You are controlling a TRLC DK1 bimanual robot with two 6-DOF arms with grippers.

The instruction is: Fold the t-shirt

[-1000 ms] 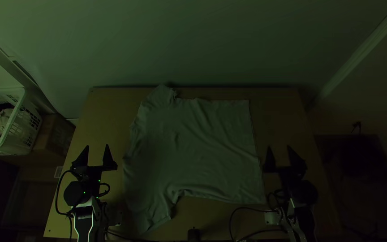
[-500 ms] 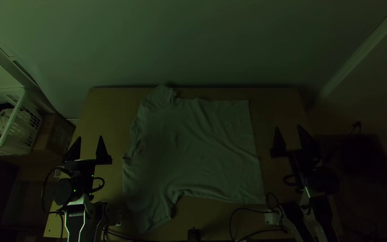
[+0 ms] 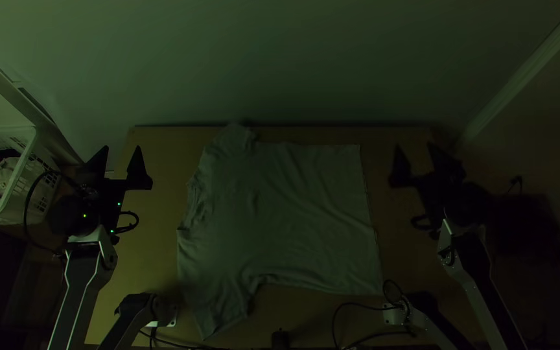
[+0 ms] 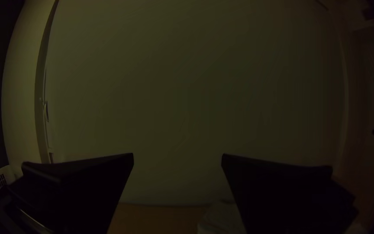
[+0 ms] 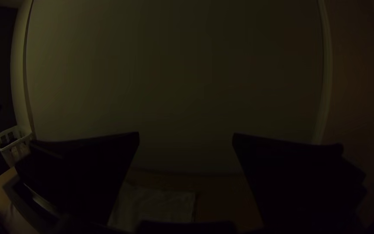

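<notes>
beside the t-shirt [image 3: 280, 220], the left arm [image 3: 82, 275] has stretched farther forward.

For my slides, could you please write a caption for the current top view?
T-shirt spread on a light wooden table, with the open left claw and open right claw to either side.

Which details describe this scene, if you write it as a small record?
garment: t-shirt, spread with light wrinkles, unfolded
sleeves: one toward the table's far edge, one toward its near edge
left gripper: open, empty, left of shirt
right gripper: open, empty, right of shirt
beside table: white basket, cloth inside
</notes>
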